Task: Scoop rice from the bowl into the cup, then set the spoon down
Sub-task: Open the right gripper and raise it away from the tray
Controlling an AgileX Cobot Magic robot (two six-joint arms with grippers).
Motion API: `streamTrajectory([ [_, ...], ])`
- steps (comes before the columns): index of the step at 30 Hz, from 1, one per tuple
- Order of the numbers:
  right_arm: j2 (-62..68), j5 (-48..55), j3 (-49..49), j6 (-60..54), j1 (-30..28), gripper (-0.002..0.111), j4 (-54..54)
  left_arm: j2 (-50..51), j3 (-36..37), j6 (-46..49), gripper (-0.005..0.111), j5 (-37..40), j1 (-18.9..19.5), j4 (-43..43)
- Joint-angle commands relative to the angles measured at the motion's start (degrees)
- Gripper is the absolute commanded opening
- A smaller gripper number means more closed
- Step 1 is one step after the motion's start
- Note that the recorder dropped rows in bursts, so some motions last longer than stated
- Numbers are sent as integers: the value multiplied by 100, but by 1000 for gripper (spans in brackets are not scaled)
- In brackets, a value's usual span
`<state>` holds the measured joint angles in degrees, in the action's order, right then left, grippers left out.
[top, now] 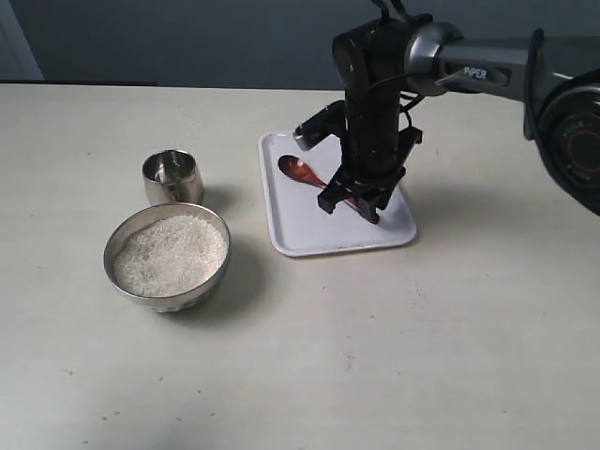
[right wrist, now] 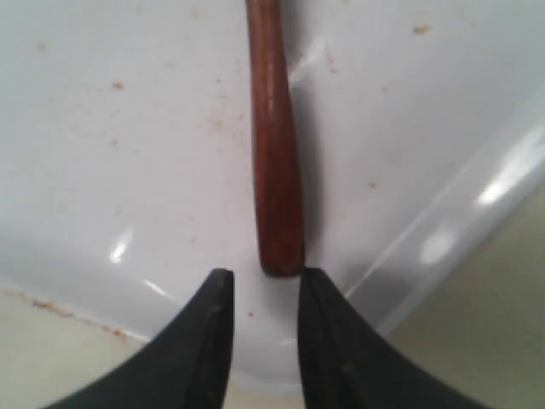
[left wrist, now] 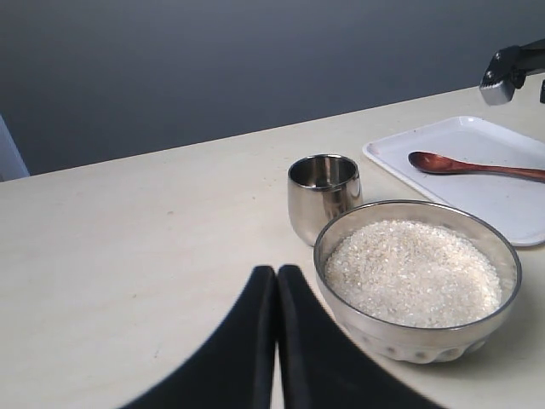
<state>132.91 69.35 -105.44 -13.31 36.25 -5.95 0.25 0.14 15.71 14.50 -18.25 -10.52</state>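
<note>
The wooden spoon lies flat on the white tray, scoop toward the cup. My right gripper hangs low over the handle's end, open. In the right wrist view the handle tip stops just short of the gap between the fingertips of that gripper, with nothing gripped. The steel bowl holds a heap of rice. The small steel cup stands right behind it, looking empty. My left gripper is shut on nothing, high over the table beside the bowl, and is out of the exterior view.
The tray's raised rim runs close beside the right fingers. In the left wrist view the cup, rice, spoon and tray sit ahead. The right arm reaches in from the right edge.
</note>
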Motion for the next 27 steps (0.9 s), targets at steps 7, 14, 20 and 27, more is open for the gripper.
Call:
streamTrajectory([
  [7,-1275,61,22,398,-26,-1,-948,-25,-14,-15,1,-80,-28,-3],
  [14,-2006,61,381,515,-26,-1,-1422,-25,-14,-15,1,-80,-28,-3],
  [20,-2828,61,1100,912,-26,-1,-1467,-25,-14,-15,1,-80,-28,8],
  [27,-4223,61,2114,1475,-26,-1,-1750,-25,-14,-15,1,-80,-28,8],
])
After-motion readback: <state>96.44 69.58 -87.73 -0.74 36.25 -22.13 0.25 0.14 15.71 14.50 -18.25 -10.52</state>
